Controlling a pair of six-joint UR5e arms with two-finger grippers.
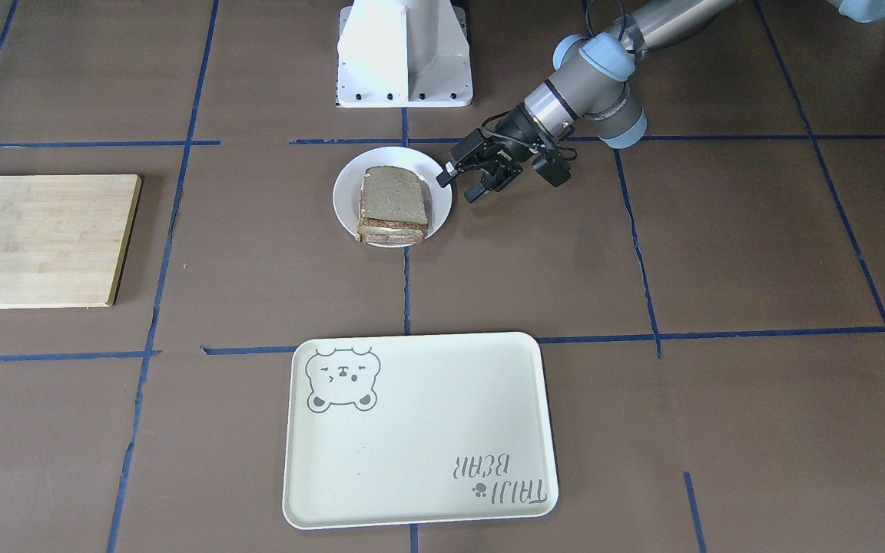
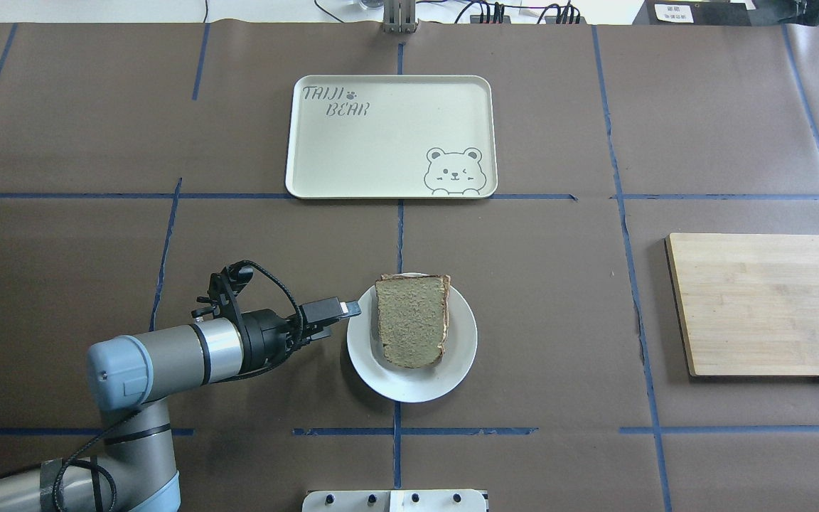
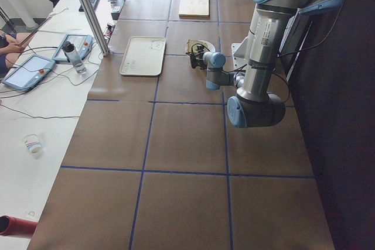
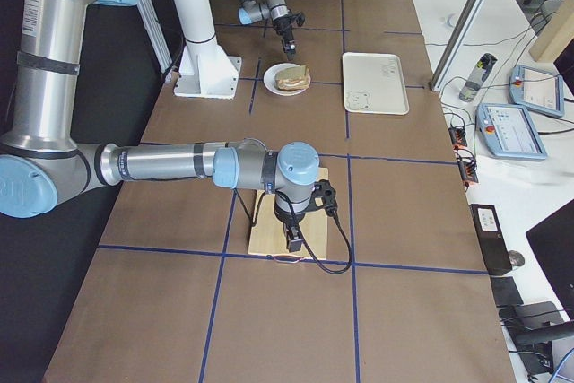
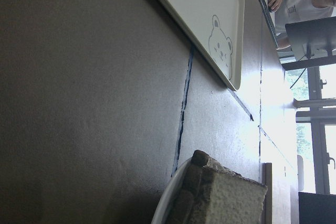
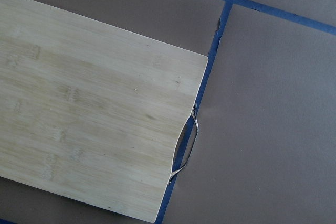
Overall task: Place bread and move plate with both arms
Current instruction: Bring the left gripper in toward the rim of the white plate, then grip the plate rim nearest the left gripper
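The bread (image 1: 395, 198) is a speckled brown slice lying on top of a stack on the white plate (image 1: 346, 201), with another slice and a pale layer showing beneath it. The bread (image 2: 411, 321) and the plate (image 2: 409, 387) sit at the table's middle in the overhead view. My left gripper (image 1: 461, 187) is open and empty, a little above the table, its fingertips at the plate's rim on my left side. The left wrist view shows the bread (image 5: 226, 198) and the plate's rim (image 5: 167, 205) close below. My right gripper (image 4: 291, 241) hangs over the wooden board; it is open.
A cream bear tray (image 2: 381, 142) lies beyond the plate, at the far middle of the table. A wooden cutting board (image 2: 765, 302) lies on my right; it covers the left part of the right wrist view (image 6: 89, 129). The white pedestal (image 1: 404, 54) stands behind the plate.
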